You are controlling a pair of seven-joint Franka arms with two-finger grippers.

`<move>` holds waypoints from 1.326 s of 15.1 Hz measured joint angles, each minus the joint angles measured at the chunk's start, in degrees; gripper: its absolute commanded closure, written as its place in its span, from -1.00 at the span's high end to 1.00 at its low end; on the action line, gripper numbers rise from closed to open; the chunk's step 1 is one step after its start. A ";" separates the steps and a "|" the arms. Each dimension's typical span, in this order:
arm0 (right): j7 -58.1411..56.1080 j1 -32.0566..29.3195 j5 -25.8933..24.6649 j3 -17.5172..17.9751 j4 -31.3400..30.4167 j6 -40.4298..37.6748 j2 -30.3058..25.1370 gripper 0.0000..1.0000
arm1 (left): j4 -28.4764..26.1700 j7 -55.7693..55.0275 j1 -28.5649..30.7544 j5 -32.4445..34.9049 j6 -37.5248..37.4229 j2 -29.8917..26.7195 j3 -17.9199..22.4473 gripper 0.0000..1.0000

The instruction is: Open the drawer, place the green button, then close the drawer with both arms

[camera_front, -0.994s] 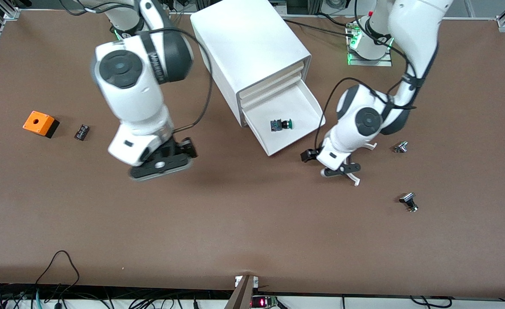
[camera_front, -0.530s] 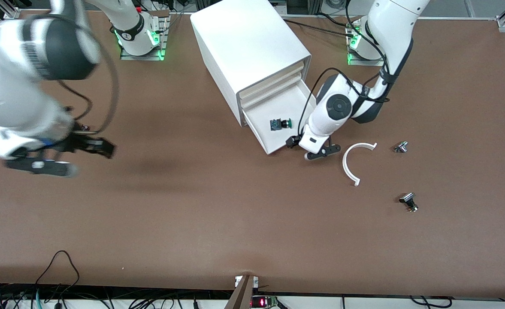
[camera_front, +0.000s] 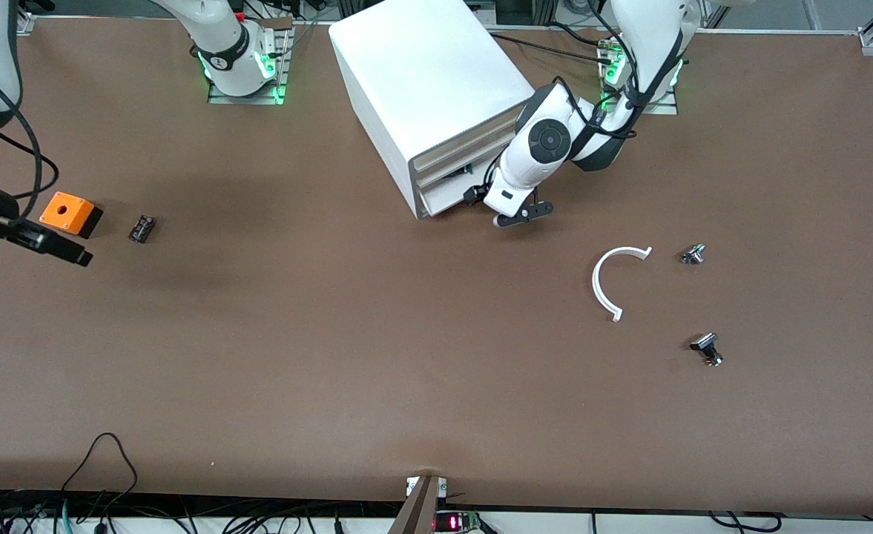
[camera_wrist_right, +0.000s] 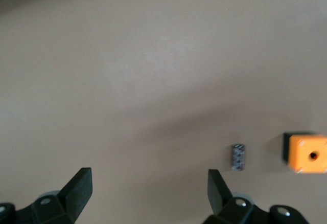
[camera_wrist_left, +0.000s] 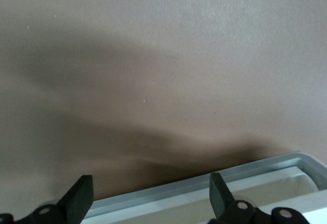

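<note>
The white cabinet [camera_front: 429,81] stands toward the robots' side of the table. Its bottom drawer [camera_front: 447,196] is pushed almost fully in and sticks out only a little. The button is mostly hidden inside; a dark bit [camera_front: 466,170] shows at the gap. My left gripper [camera_front: 523,215] is open and empty, low against the drawer's front. In the left wrist view the drawer's rim [camera_wrist_left: 204,188] lies just by my left gripper [camera_wrist_left: 149,196]. My right gripper [camera_front: 50,245] is open and empty over the table beside the orange box [camera_front: 70,213]; it also shows in the right wrist view [camera_wrist_right: 148,191].
A small black part [camera_front: 142,228] lies beside the orange box; both show in the right wrist view, the part [camera_wrist_right: 238,157] and the box [camera_wrist_right: 306,153]. A white curved strip [camera_front: 608,285] and two silver-black parts [camera_front: 693,254] [camera_front: 706,348] lie toward the left arm's end.
The left gripper has pushed the drawer from wide open to nearly shut, with the button inside. The right arm has swung away to its own end of the table.
</note>
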 measured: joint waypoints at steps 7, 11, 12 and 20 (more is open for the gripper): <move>-11.67 -8.62 -2.37 9.09 -3.35 0.87 -3.35 1.00 | -0.13 -0.16 0.45 0.01 -1.99 -1.68 -3.64 1.00; -7.64 -9.59 -2.46 10.08 -3.82 0.35 -3.85 1.00 | 1.32 0.00 6.66 -0.03 2.53 -3.30 -2.70 1.00; -6.92 -9.64 -2.47 10.14 -3.70 0.25 -4.12 1.00 | 2.49 1.12 9.58 -0.03 2.99 -4.12 -1.79 1.00; -8.94 -9.94 -3.13 10.42 -5.86 -1.78 -6.27 1.00 | 12.25 33.97 27.19 0.32 -15.90 -14.76 6.20 1.00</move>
